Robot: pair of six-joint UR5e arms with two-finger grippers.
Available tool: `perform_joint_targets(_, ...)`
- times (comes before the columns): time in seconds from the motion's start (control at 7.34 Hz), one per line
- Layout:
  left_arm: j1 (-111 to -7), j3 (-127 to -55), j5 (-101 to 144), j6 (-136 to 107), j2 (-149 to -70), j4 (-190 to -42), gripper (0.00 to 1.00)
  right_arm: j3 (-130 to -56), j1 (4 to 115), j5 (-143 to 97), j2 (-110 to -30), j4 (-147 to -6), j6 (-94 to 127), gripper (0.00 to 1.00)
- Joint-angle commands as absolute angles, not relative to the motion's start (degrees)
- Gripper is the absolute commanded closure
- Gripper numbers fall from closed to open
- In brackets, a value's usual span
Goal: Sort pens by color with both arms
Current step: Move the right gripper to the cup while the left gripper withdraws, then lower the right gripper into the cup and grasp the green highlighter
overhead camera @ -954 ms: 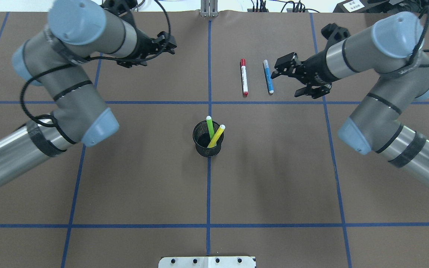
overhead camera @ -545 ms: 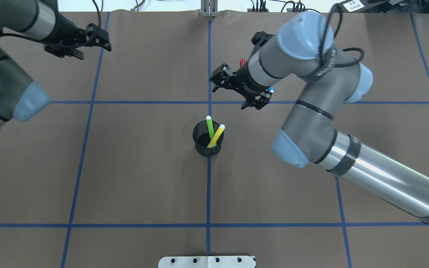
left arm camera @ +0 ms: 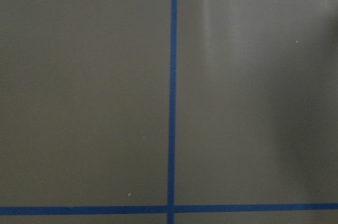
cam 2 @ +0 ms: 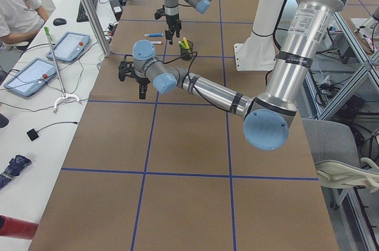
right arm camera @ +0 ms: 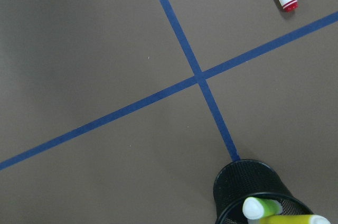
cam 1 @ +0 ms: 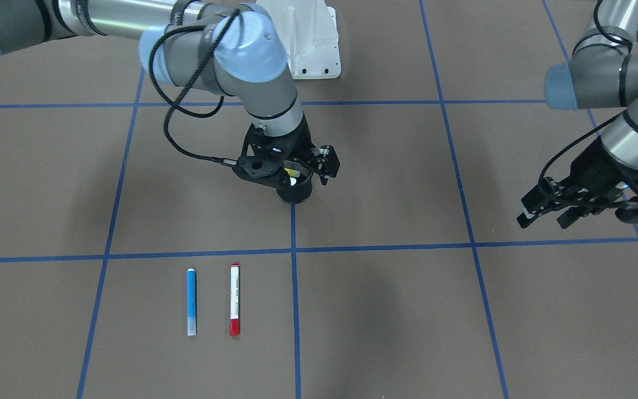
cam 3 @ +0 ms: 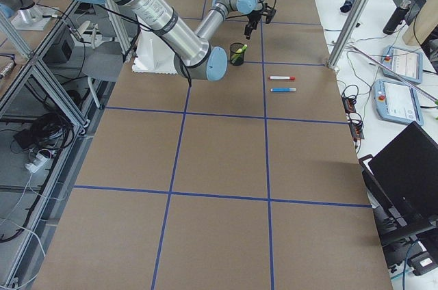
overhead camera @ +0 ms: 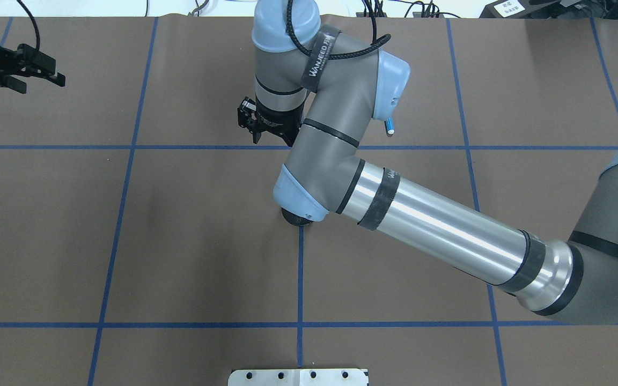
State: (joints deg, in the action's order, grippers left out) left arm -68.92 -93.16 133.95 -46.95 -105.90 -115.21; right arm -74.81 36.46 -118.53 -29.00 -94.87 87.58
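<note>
The blue pen (cam 1: 190, 302) and the white pen with red ends (cam 1: 234, 299) lie side by side on the brown table. The light green pen (right arm camera: 261, 207) and the yellow pen (right arm camera: 296, 220) stand in the black mesh cup (right arm camera: 253, 187). My right gripper (cam 1: 324, 168) hangs open and empty just above the cup (cam 1: 295, 194). In the overhead view the right arm's elbow hides most of the cup and the red pen; only the blue pen's tip (overhead camera: 389, 127) shows, and the right gripper (overhead camera: 252, 127) sits left of the centre line. My left gripper (overhead camera: 46, 75) is open and empty at the far left.
Blue tape lines (overhead camera: 300, 273) divide the table into squares. The white pedestal base (cam 1: 313, 50) stands at the robot's edge. The left wrist view shows only bare mat and tape. Tablets, cables and a seated person (cam 2: 18, 8) are beside the table's far side.
My right arm has swung left from beside the blue pen to over the cup, open and empty throughout. My left arm has drawn back to the far left.
</note>
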Motion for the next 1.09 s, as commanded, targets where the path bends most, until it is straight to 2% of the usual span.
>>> perform_joint_targets(0.0, -69.79, -93.16, 134.74, -45.09, -104.5, -115.31, 0.06, -72.33, 36.39, -119.97, -26.03, -108.3, 74.69, 0.22)
perform_joint_targets(0.54, -69.78, -94.39, 134.65, -45.7, -103.71, -115.31, 0.04, -68.65, 36.39, -120.67, -25.23, -108.9, 68.29, 0.3)
perform_joint_targets(0.68, -69.7, -94.39, 134.56, -45.7, -103.71, -115.4, 0.04, -67.69, 36.39, -120.67, -24.7, -108.9, 68.29, 0.36)
perform_joint_targets(0.82, -69.7, -94.39, 134.47, -45.7, -103.71, -115.4, 0.04, -66.63, 36.39, -120.76, -24.44, -108.9, 68.29, 0.47)
perform_joint_targets(0.95, -69.7, -94.39, 134.47, -45.53, -103.71, -115.4, 0.04, -66.36, 36.3, -120.76, -24.43, -108.9, 68.03, 0.48)
